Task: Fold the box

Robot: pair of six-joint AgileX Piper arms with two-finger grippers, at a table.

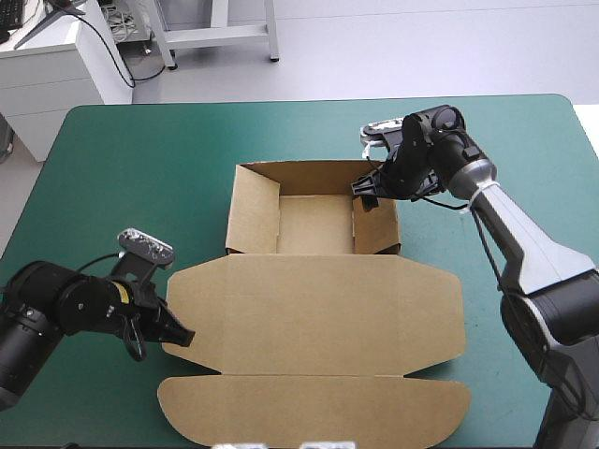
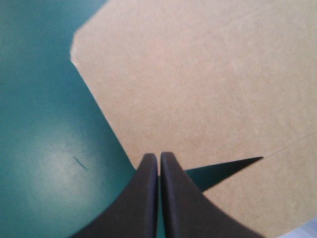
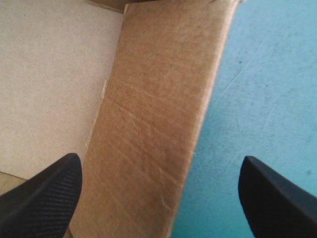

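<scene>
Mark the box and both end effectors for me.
box [image 1: 318, 313], high view, middle of the flat lid.
left end effector [image 2: 159, 156], left wrist view, where its shut fingertips meet.
right end effector [image 3: 159, 158], right wrist view, midway between its open fingertips.

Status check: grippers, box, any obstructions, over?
Left gripper shut, at left edge of lid. Right gripper open, astride right wall. Box: open tray, lid flat. Nothing obstructing.

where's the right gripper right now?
High view: the right gripper is at the far right corner of the box tray, open, straddling the tray's right wall.
</scene>
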